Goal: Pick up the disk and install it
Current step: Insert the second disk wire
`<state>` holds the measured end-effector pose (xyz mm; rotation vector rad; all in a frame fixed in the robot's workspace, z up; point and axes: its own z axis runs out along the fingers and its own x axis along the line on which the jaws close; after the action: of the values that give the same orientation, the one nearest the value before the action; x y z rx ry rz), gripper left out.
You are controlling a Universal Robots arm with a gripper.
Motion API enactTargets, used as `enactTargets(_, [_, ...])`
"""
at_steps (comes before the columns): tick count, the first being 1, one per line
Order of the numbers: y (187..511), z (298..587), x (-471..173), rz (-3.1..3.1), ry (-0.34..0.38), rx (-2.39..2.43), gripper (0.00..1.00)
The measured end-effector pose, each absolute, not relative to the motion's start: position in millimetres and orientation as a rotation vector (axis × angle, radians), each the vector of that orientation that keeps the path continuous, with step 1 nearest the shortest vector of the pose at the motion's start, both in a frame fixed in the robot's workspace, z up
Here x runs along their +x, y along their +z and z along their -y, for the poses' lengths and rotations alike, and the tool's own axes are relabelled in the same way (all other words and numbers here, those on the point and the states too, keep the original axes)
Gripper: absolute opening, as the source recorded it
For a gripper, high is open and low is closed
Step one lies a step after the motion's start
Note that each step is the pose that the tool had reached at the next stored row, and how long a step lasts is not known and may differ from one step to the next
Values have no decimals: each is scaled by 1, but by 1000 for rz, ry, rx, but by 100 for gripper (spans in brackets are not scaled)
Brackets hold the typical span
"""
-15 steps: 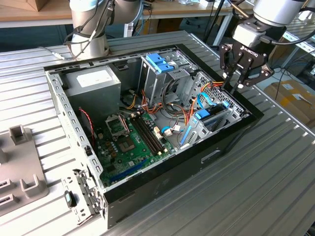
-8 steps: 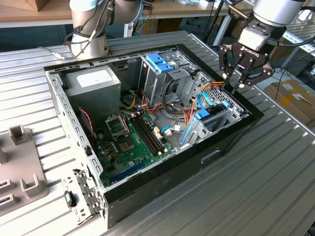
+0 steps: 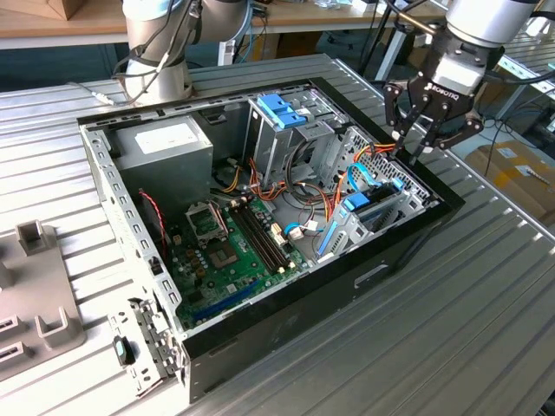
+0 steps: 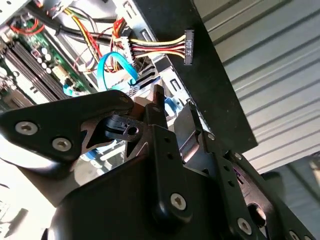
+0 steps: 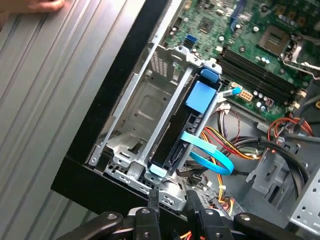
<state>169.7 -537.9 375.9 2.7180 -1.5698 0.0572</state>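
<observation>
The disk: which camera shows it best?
The first wrist view: the disk stands on edge in the computer case, its blue frame visible end to end. The exterior view shows it small; the second wrist view shows blue scraps behind the hand.

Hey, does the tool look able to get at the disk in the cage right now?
Probably yes. The tool hangs just above the case corner where the disk stands on edge in the cage, its upper edge uncovered. The blue cable looping beside it might snag.
</observation>
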Motion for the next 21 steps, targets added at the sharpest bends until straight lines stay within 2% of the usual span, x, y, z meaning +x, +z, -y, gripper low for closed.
enactTargets(21, [375, 538, 181, 1101, 57, 2946, 36])
